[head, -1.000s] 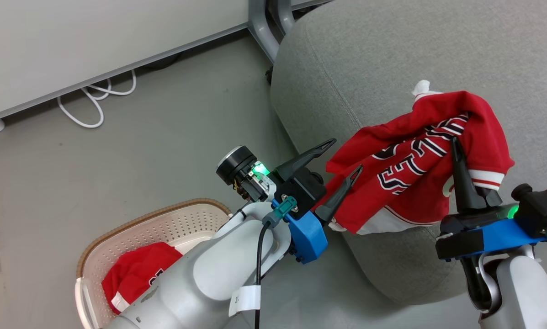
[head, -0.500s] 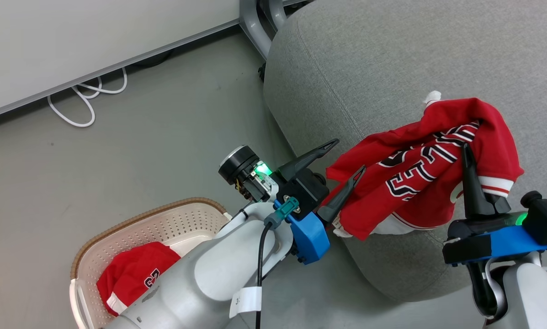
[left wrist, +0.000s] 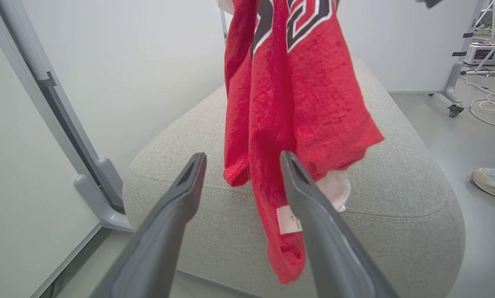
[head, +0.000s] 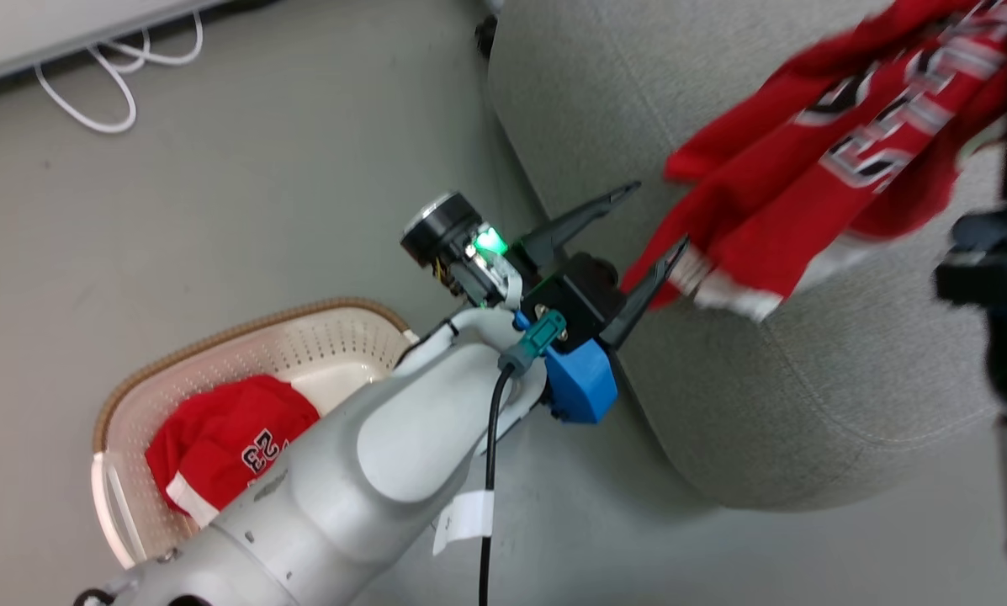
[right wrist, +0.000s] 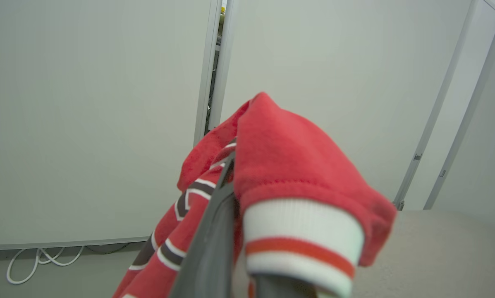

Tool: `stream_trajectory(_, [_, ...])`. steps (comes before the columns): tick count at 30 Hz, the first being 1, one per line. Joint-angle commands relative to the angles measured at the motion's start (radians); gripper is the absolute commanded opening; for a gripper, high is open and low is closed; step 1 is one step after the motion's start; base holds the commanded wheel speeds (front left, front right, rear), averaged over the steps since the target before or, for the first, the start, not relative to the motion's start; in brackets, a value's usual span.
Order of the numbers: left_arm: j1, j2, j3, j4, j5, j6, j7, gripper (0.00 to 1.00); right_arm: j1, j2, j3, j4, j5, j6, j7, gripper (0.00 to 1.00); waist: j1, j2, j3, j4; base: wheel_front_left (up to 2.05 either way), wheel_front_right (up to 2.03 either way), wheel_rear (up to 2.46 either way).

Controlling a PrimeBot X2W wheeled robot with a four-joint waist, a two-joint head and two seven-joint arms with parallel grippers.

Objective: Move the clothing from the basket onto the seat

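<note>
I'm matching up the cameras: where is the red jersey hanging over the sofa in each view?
Head view: red jersey at upper right, blurred.
Left wrist view: hanging down from top centre.
Right wrist view: centre, reaching the bottom edge.
Shared landmark: grey sofa seat beneath it.

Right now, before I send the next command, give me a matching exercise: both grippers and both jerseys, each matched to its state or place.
Things:
1. left gripper
2. right gripper
3. lifted jersey
4. second jersey

States or places:
A. lies in the basket
B. open, fingers apart
C. hangs above the seat
D. shut on the lifted jersey

Pairs: 1-B; 2-D; 3-C; 4-A
</note>
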Motion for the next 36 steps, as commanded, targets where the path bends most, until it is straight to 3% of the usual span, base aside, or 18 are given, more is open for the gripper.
stream_trajectory(1, [-0.037, 0.005, 0.007, 0.006, 0.012, -0.001, -0.005, 1.0, -0.062, -0.026, -0.024, -0.018, 0.0, 0.0, -0.004, 0.0, 0.0, 0.0, 0.083, 0.019, 0.0, 0.0, 0.0])
stream_trajectory(11, [-0.177, 0.029, 0.006, 0.03, 0.071, 0.001, -0.004, 1.0, -0.366, -0.215, -0.279, -0.066, 0.019, 0.0, -0.004, 0.0, 0.0, 0.0, 0.307, 0.041, 0.0, 0.0, 0.0])
stream_trajectory(17, [-0.226, 0.035, -0.004, 0.029, 0.092, 0.005, -0.004, 1.0, -0.438, -0.347, -0.399, 0.009, 0.03, 0.0, -0.004, 0.0, 0.0, 0.0, 0.388, 0.037, 0.0, 0.0, 0.0])
stream_trajectory(21, [-0.239, 0.037, -0.013, 0.029, 0.097, 0.0, -0.004, 1.0, -0.447, -0.395, -0.448, 0.091, 0.027, 0.0, -0.004, 0.0, 0.0, 0.0, 0.412, 0.042, 0.0, 0.0, 0.0])
stream_trajectory(24, [-0.238, 0.037, -0.016, 0.028, 0.096, 0.0, -0.004, 1.0, -0.429, -0.402, -0.449, 0.148, 0.015, 0.0, -0.004, 0.0, 0.0, 0.0, 0.422, 0.048, 0.0, 0.0, 0.0])
stream_trajectory(36, [-0.247, 0.029, -0.027, 0.003, 0.097, 0.008, -0.005, 1.0, -0.362, -0.291, -0.386, 0.365, -0.009, 0.0, -0.003, 0.0, 0.0, 0.0, 0.444, 0.079, 0.0, 0.0, 0.0])
